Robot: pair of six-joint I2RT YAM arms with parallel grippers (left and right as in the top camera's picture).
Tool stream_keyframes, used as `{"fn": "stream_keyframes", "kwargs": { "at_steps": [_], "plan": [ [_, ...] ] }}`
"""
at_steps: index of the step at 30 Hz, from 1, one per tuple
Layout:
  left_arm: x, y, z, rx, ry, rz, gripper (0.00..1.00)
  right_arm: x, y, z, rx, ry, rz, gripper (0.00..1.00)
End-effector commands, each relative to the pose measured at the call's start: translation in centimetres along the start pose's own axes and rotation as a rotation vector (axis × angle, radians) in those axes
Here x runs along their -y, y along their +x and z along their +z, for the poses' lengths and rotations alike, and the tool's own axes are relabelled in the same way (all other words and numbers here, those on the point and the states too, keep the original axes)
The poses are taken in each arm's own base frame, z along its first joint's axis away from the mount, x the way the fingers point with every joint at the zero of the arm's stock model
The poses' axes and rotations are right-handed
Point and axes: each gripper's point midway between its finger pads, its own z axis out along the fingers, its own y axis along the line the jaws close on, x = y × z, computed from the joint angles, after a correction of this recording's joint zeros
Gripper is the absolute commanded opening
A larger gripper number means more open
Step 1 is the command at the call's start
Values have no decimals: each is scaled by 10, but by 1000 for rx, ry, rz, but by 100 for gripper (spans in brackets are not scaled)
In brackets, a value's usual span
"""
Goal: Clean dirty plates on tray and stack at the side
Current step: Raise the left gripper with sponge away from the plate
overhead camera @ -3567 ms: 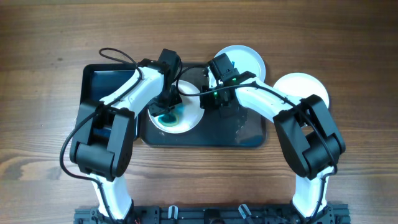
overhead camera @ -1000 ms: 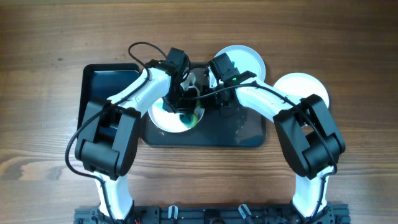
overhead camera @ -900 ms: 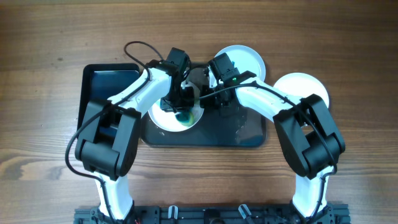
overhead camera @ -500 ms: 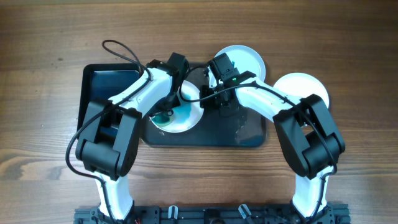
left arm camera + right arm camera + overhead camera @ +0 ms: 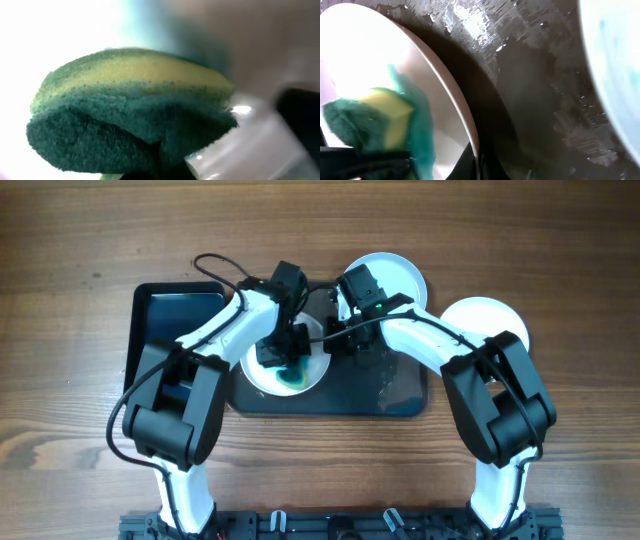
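A white plate [image 5: 292, 376] with a teal smear lies tilted on the dark tray [image 5: 400, 396]. My left gripper [image 5: 283, 348] is shut on a green and yellow sponge [image 5: 125, 115] and presses it on this plate. My right gripper [image 5: 336, 340] is shut on the plate's right rim [image 5: 462, 107]; the sponge also shows in the right wrist view [image 5: 375, 122]. A second plate [image 5: 392, 275] sits at the tray's far edge; it shows faint teal in the right wrist view [image 5: 615, 60]. A third plate [image 5: 488, 320] lies on the table to the right of the tray.
A smaller black tray [image 5: 170, 315] lies at the left, touching the dark tray. The dark tray's surface [image 5: 535, 75] is wet and streaked. The wooden table [image 5: 80, 410] surrounds both trays. The left arm's cable [image 5: 215, 265] loops above the black tray.
My left gripper has swept the sponge back and forth across the plate, now right of where it was half a second ago. The teal smear is still there. The right gripper has not moved.
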Motion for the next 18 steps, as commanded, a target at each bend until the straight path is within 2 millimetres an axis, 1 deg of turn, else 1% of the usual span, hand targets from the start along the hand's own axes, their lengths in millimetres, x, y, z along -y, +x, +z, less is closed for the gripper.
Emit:
{"fn": "stream_keyframes", "kwargs": {
  "at_steps": [1, 3, 4, 5, 6, 9, 11, 15, 18],
  "plan": [
    [25, -4, 8, 21, 93, 115, 4, 16, 11, 14, -39, 48, 23, 4],
    [13, -22, 8, 104, 17, 51, 4, 16, 11, 14, -39, 48, 23, 4],
    [2, -33, 6, 159, -40, 5, 4, 16, 11, 14, -39, 48, 22, 4],
    [-4, -39, 5, 191, -74, -21, 4, 16, 11, 14, -39, 48, 23, 4],
    [-20, -52, 0, 269, -161, -81, 4, 16, 12, 14, -40, 49, 23, 4],
    [-38, -62, -8, 348, -264, -141, 4, 16, 12, 14, -41, 50, 23, 4],
    [-45, -66, -15, 370, -300, -145, 4, 16, 12, 14, -42, 49, 23, 4],
    [-44, -71, -32, 374, -308, -157, 4, 16, 12, 14, -42, 50, 23, 4],
    [-42, -74, -54, 370, -296, -197, 4, 17, 13, 14, -45, 51, 25, 4]
  ]
}}
